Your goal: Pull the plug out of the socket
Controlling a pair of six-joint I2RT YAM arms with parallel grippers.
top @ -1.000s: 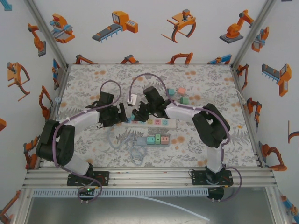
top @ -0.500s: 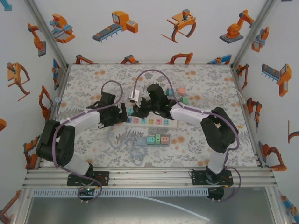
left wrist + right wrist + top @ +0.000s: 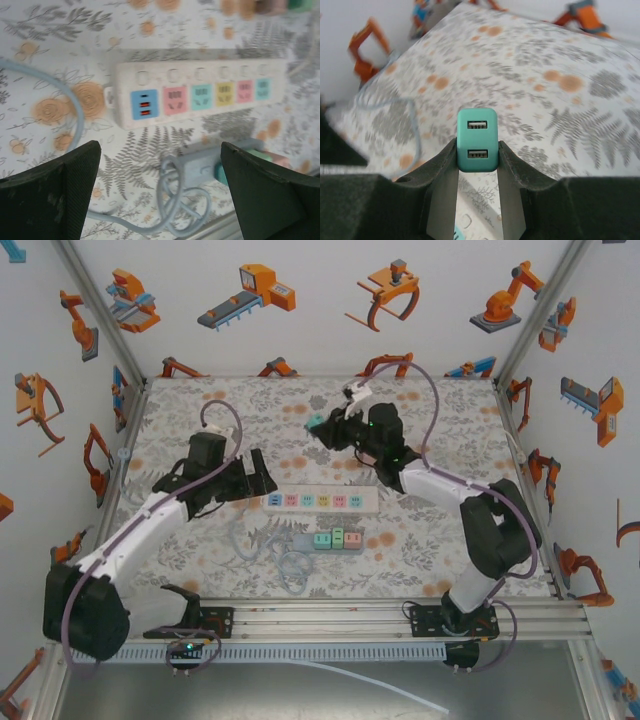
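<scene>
Around the work area I see a white power strip (image 3: 321, 500) lying flat on the floral cloth (image 3: 190, 420), its long axis running left-right, with coloured socket faces in a row. Just in front of it sits a grey strip (image 3: 336, 539) with plugs in it and a loose coil of pale cable (image 3: 287, 565). The left gripper (image 3: 258, 475) hangs at the white strip's left end, jaws wide and holding nothing. The right gripper (image 3: 477, 150) is pinched on the teal plug (image 3: 477, 140), lifted off the cloth toward the far side, well apart from both strips. The plug is a smooth rounded plastic block. Its long axis runs along the fingers (image 3: 440, 172), and the face with two stacked USB ports points at the wrist camera.
</scene>
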